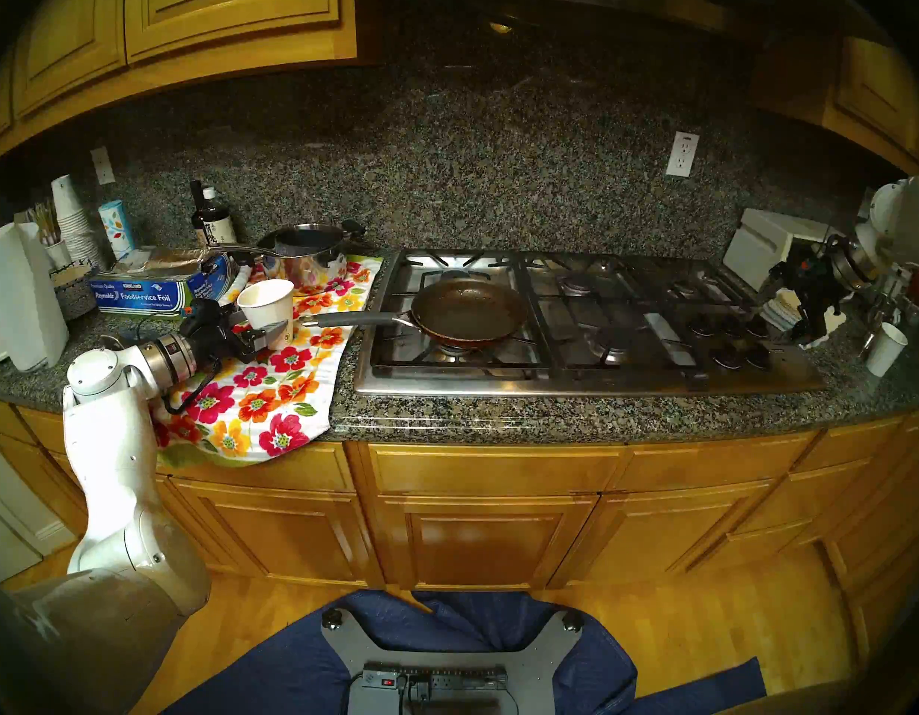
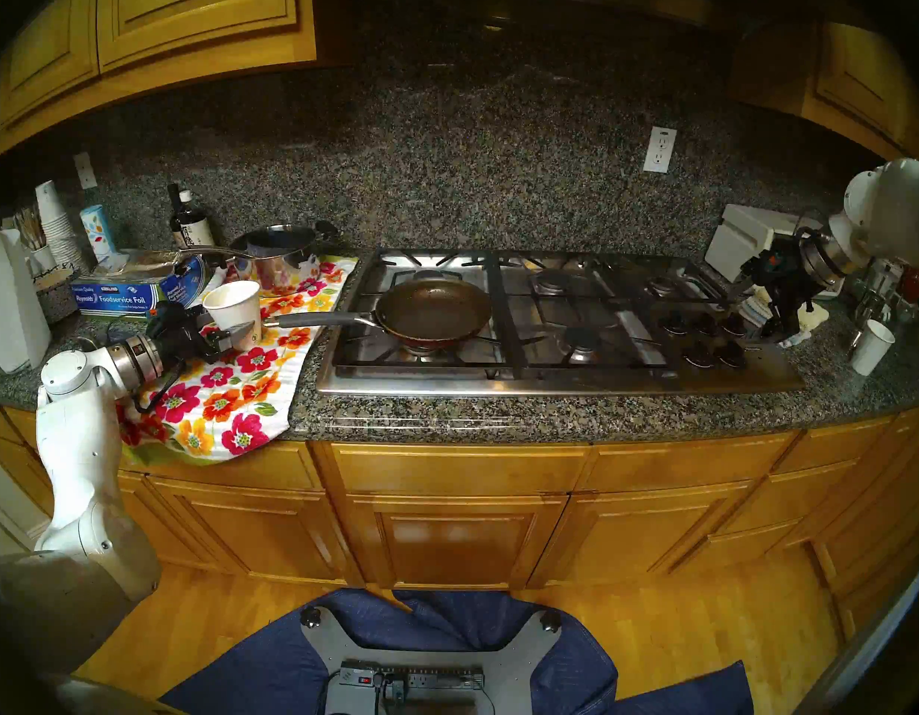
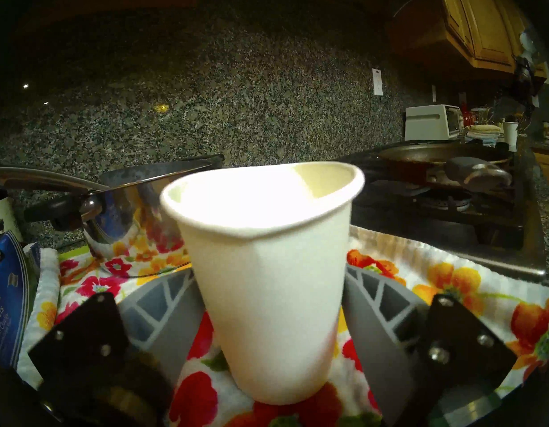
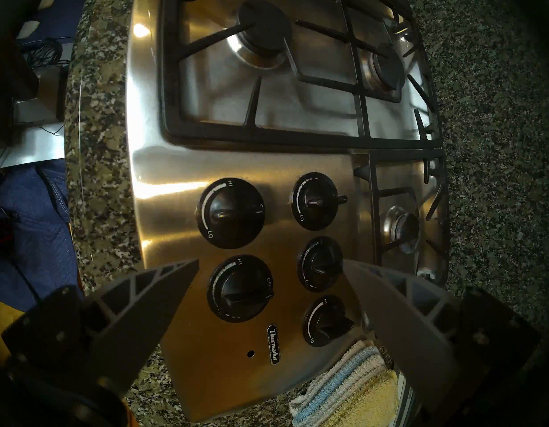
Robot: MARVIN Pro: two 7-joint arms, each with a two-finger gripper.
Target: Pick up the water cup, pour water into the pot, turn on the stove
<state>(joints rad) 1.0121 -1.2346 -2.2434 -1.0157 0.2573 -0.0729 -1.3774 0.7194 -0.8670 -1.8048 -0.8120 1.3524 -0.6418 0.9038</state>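
Standing upright on a flowered cloth (image 1: pixel 271 389) left of the stove (image 1: pixel 576 373), the water cup (image 1: pixel 268 306) is being gripped low on its body by the left gripper (image 1: pixel 261 332), whose grey fingers (image 3: pixel 171 318) are being pressed against both sides of the paper wall. In the left wrist view the cup's rolled rim is being squeezed out of round, bulging wide to one side. Its inside is being washed out by glare, so whether water is in it cannot be told. The pot (image 1: pixel 470 311) is being carried by the front left burner of the stove, its long grey handle reaching out over the cloth and ending just beside the cup; its dark brown inside is showing some sheen, and no contents can be made out in it. A shiny steel saucepan (image 1: pixel 305 252) is being kept behind the cup at the back of the cloth, its interior dark and unreadable. A stack of white cups (image 1: pixel 73 218) and a blue tumbler (image 1: pixel 116 229) are being kept at the far left by the wall, and another white cup (image 1: pixel 886 348) is sitting right of the stove. The right gripper (image 4: pixel 270 281) is being held above the knobs (image 4: pixel 233 213) with its fingers spread wide apart, nothing being gripped between them.
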